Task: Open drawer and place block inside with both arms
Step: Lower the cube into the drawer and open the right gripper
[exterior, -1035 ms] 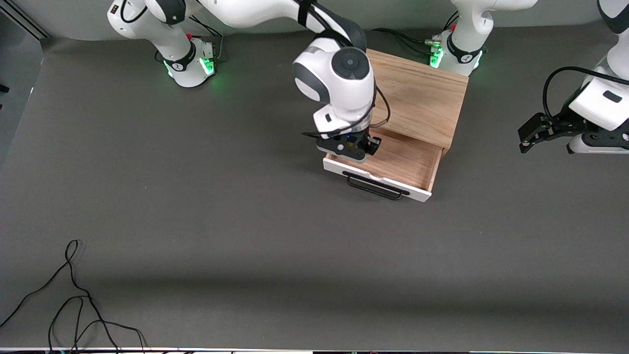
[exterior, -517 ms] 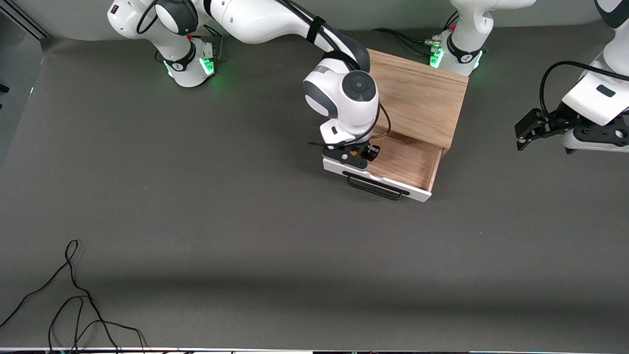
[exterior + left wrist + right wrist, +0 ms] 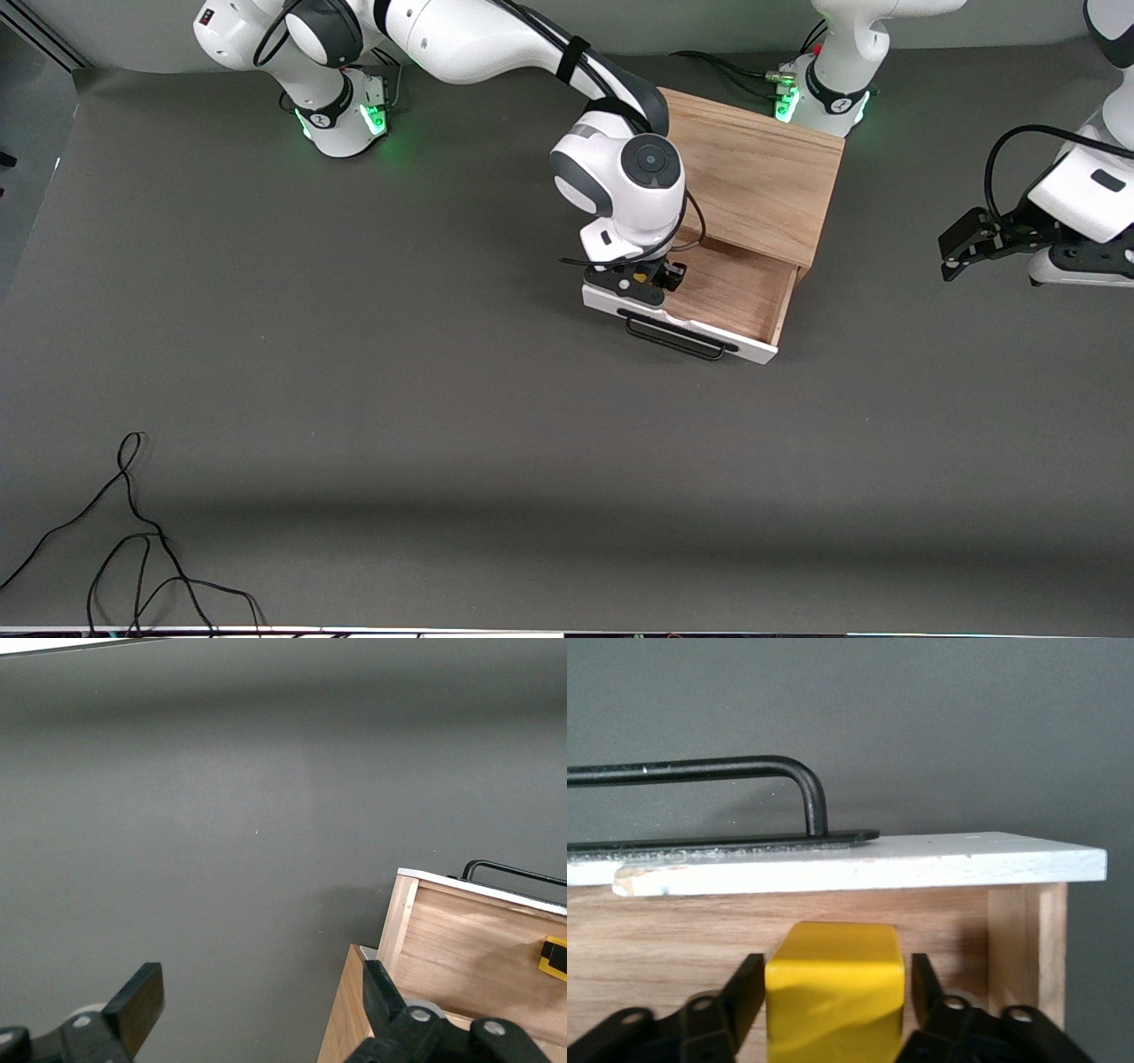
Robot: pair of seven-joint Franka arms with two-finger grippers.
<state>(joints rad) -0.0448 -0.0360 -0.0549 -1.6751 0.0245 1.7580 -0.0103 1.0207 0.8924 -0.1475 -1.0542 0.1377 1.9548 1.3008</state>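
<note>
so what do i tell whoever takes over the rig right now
Left gripper: open, holding nothing, waiting over the table beside the cabinet, toward the left arm's end.
Right gripper: low inside the drawer, just inside its white front panel.
Yellow block: at the right gripper, inside the drawer; release is not confirmed.
Done: drawer pulled open, block brought inside.
Left: confirm the block is let go and resting on the drawer floor, then lift the right gripper out.

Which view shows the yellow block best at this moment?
The right wrist view: the block fills the space between the right gripper jaws, inside the drawer. The left wrist view shows only a yellow sliver at its edge; in the front view the arm hides it.
</note>
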